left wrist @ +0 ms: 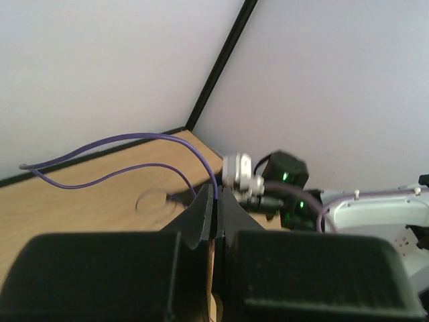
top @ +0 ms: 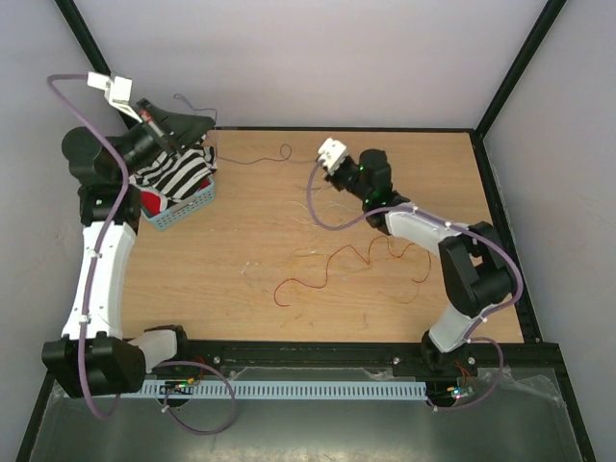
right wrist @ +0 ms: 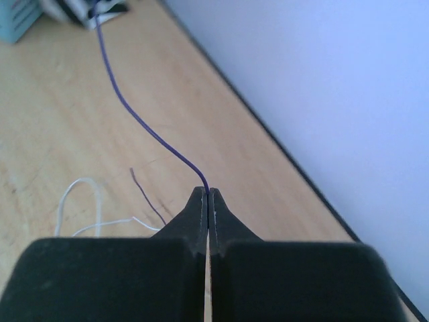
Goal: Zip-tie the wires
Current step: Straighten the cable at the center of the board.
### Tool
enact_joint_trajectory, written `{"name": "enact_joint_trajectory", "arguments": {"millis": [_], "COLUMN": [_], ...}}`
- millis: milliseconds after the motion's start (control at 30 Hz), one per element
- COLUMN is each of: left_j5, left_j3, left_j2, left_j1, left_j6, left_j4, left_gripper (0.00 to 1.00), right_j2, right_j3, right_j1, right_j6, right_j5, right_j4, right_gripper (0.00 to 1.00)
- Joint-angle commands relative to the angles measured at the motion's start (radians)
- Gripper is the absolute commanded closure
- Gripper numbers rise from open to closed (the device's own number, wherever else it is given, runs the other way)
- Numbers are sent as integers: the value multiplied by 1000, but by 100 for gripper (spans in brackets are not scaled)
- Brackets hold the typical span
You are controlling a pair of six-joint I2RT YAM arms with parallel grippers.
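Observation:
A thin purple wire stretches across the far side of the table between both grippers. My left gripper is shut on one end above the basket; in the left wrist view the wire loops out from the pinched fingertips. My right gripper is shut on the other end, and the wire runs from its tips toward the basket. Red, orange and pale white wires lie loose mid-table. I cannot pick out the zip tie.
A blue basket with striped cloth sits at the far left under the left arm. A white wire loop lies on the wood below the right gripper, and a short dark tail of the held wire hangs from it. Black frame posts and walls close the back corners.

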Motion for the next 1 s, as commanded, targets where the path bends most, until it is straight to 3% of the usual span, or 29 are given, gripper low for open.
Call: {"name": "enact_joint_trajectory", "arguments": {"millis": [0,300,600,767,967], "left_j5": [160,236,221,167,110], "left_j3": [-66,-209,-173,-97,-111], "left_j2": [-58,-160,-187,-161,-141], "left_j1": [82,146,171,170,170], "left_j6": [-102,-65,209,451,467], "left_j4": [-16,-117,-469,-804,-825], "left_gripper": [100,100,100,100,100], "right_j2": [-94,-334,-535,-615,-690], "right_j3": [100,135,20,-21,-39], "right_j1": [-69,-254,-447,-566,-625], "right_j6": [138,359,404,418,366], "right_j5": [47,212,275,323,447], "right_j4": [-61,-289,-453,-525,-622], "right_gripper": [100,100,100,100,100]}}
